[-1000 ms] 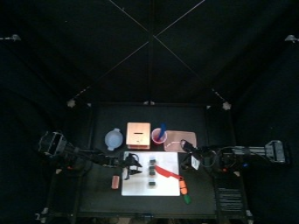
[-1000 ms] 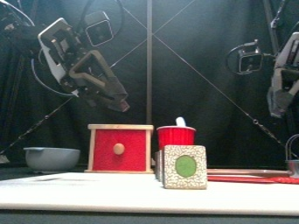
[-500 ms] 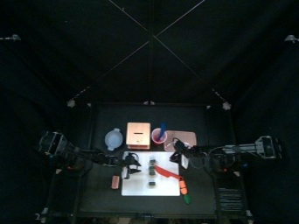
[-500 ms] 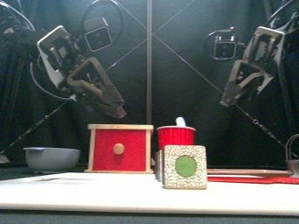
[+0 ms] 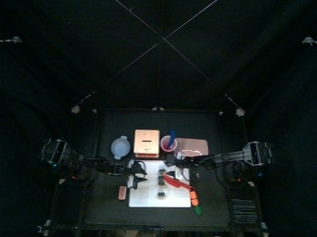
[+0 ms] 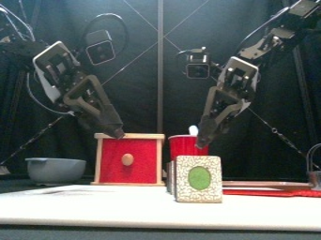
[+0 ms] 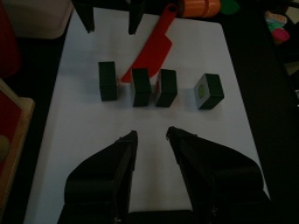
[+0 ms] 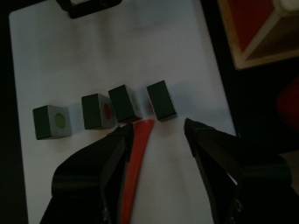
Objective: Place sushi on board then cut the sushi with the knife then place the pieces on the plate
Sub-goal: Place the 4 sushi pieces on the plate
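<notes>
The left gripper [image 7: 151, 133] is hanging parted and empty, with four sushi pieces [image 7: 167, 86] standing in a row on the white cutting board [image 7: 233, 122] just ahead of its tips and the red knife [image 7: 156, 54] lying beyond them. The right gripper [image 8: 156, 129] is gaping empty too, hovering above the board. The pieces are looking light, stiff and smooth-sided, so pinching one block squarely across its flat faces is seeming safest.

Smooth matt white board [image 7: 70, 131], pale wooden box [image 6: 129, 136], smooth red plastic cup [image 6: 189, 147], speckled sushi piece [image 6: 197, 178].
</notes>
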### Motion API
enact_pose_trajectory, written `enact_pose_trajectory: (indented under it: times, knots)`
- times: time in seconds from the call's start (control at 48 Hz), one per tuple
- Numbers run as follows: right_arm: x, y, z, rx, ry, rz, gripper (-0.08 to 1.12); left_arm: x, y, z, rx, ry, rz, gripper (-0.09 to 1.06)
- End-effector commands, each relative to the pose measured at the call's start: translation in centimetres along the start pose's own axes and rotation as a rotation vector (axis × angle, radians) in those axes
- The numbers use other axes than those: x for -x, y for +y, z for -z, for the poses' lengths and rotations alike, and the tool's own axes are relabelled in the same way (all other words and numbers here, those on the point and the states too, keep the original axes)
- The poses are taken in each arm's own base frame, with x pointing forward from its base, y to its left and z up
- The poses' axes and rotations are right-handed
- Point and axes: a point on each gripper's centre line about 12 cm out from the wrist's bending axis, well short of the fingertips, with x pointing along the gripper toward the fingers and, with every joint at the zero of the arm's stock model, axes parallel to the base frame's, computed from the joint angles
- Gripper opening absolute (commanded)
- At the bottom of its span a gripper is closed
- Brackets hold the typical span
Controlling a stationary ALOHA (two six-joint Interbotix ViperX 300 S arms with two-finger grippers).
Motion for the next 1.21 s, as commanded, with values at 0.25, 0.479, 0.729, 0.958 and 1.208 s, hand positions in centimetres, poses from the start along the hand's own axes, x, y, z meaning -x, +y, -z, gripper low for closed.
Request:
enact_pose_trajectory:
  times: [0.25, 0.479, 0.729, 0.958, 1.208]
  knots:
    - [-2.1, 0.3, -2.5, 0.047, 0.025, -0.004, 0.84, 0.1, 0.3, 0.0, 0.001, -0.004, -0.007, 0.75]
    - [-2.8, 0.0, -2.8, 0.043, 0.046, 0.001, 0.84, 0.2, 0.4, 0.3, 0.003, 0.002, -0.01, 0.75]
    - [-3.1, -1.0, -3.2, 0.028, 0.042, 0.017, 0.84, 0.2, 0.4, 0.3, 0.003, 0.003, -0.01, 0.75]
    - [-3.2, -1.6, -3.1, 0.018, 0.048, 0.028, 0.84, 0.2, 0.4, 0.4, 0.002, 0.006, -0.011, 0.75]
    - [-3.9, -1.5, -2.4, 0.019, 0.092, 0.025, 0.84, 0.2, 0.4, 0.5, 0.002, 0.008, -0.011, 0.75]
